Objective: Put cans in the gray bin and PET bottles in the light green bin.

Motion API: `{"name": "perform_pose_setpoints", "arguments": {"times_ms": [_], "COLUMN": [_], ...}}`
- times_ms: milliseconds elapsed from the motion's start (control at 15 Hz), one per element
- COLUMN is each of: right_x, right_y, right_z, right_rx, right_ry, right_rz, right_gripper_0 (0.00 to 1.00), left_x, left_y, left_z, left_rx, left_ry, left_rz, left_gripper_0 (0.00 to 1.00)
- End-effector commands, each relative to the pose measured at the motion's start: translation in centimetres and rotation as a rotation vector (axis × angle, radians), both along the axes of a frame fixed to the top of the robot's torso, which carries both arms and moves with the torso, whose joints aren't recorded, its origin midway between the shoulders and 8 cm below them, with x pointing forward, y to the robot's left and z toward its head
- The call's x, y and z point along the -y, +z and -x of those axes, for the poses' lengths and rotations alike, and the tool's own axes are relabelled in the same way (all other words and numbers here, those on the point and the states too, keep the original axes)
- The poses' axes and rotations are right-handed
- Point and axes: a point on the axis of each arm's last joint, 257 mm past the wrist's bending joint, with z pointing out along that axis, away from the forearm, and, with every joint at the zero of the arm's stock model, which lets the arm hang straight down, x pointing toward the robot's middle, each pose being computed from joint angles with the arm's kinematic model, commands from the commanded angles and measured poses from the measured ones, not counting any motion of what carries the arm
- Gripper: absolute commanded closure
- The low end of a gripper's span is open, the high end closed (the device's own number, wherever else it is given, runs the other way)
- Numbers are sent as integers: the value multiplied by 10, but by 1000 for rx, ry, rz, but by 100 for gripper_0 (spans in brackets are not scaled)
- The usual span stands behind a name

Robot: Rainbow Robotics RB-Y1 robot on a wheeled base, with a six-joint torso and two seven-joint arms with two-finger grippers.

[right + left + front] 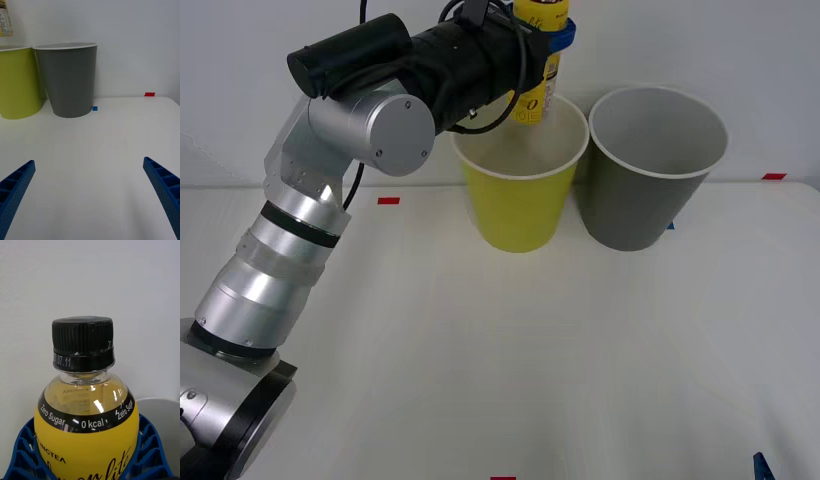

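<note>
Nearest the camera in the front view is the bare white counter [510,380], with the left arm's silver links rising from the near left corner and reaching forward. The right hand [88,191] waits low over the near right part of the counter, its blue ribbed fingers [17,183] spread wide apart with nothing between them; it looks parked, facing the two bins from some way off.

Farther back, the light green bin [520,200] and the gray bin [650,180] stand upright side by side near the wall, just beside each other, the green one on the robot's left. What can be seen of the gray bin's pale inside looks bare; the bottoms of both bins are hidden, so I cannot tell whether anything lies in them. No cans are visible on the counter.

Farthest along the reach, the left hand [555,35] hangs above the back rim of the light green bin. Its blue fingers [152,450] are closed around the yellow-labelled belly of the PET bottle [84,420], one on each side, and the bottle stands upright in the grip, black cap up. The bottle's foot sits at about the level of the bin's white rim, seemingly over the opening.

By my judgement the sorting of this bottle is nearly finished: it has been carried to the right bin and is not yet let go. What remains is to release it into the green bin.
</note>
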Motion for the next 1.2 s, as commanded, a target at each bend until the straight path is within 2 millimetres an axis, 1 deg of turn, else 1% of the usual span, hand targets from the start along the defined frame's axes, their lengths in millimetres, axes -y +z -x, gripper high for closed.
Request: {"name": "perform_pose_setpoints", "arguments": {"times_ms": [67, 333, 1200], "right_x": [0, 0, 0], "right_y": [0, 0, 0], "right_z": [0, 0, 0], "right_rx": [0, 0, 0], "right_ry": [0, 0, 0], "right_rz": [0, 0, 0], "right_gripper_0": [0, 0, 0], "left_x": [0, -1, 2], "left_y": [1, 4, 3], "left_z": [0, 1, 3], "left_rx": [2, 1, -16], "left_ry": [-1, -5, -25], "left_rz": [3, 17, 35], "left_gripper_0": [0, 0, 0]}}
